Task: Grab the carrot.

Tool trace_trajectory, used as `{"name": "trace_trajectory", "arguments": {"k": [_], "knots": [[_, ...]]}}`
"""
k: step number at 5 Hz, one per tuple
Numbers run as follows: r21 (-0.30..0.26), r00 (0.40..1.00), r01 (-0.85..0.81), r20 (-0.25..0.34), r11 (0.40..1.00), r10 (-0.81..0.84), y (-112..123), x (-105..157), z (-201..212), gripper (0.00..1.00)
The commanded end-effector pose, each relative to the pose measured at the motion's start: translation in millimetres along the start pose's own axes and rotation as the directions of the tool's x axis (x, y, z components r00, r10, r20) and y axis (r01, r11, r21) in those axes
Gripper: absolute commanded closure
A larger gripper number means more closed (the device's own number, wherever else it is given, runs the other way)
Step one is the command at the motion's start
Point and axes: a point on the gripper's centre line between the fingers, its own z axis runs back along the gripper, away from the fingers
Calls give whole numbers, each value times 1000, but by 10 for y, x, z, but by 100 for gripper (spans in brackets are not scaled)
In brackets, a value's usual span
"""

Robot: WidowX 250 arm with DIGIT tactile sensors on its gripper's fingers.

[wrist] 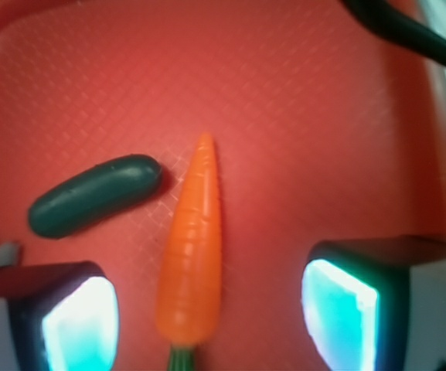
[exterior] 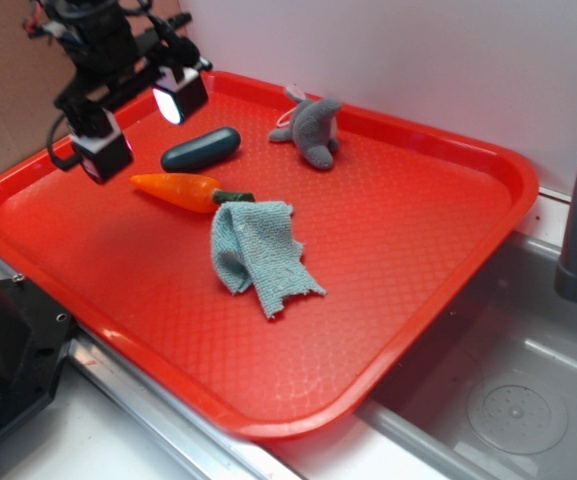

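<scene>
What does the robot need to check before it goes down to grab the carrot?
1. Gripper open: ok, both fingers stand wide apart.
2. Carrot between the fingers: ok in the wrist view; its thick end lies in the gap.
3. Gripper down at the carrot: not ok, in the exterior view it hangs above the red tray.
4. Dark teal oblong object out of the way: ok, it lies beside the carrot, up near the tip.
5. Blue cloth off the carrot: ok, it sits right at the green stem end.
6. Grey plush toy clear: ok, it lies far off.
</scene>
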Motion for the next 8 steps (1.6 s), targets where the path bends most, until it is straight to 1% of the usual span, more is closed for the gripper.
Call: {"name": "trace_trajectory", "arguments": {"k": [1,2,3,4,5,6,7,8], "knots": [[9,998,37,44,999,-37,-148,-80,-356,0],[37,996,69,61,997,-71,-157,-138,-472,0],[45,994,79,72,996,-83,-149,-173,-512,99],[46,994,78,77,996,-81,-123,-201,-529,100],[41,983,164,75,986,-167,-126,-211,-460,100],[-6,965,257,53,966,-256,-87,-241,-170,100],[-40,943,332,11,942,-332,-20,-276,224,100],[-71,840,538,-45,840,-541,-23,-238,559,100]]}}
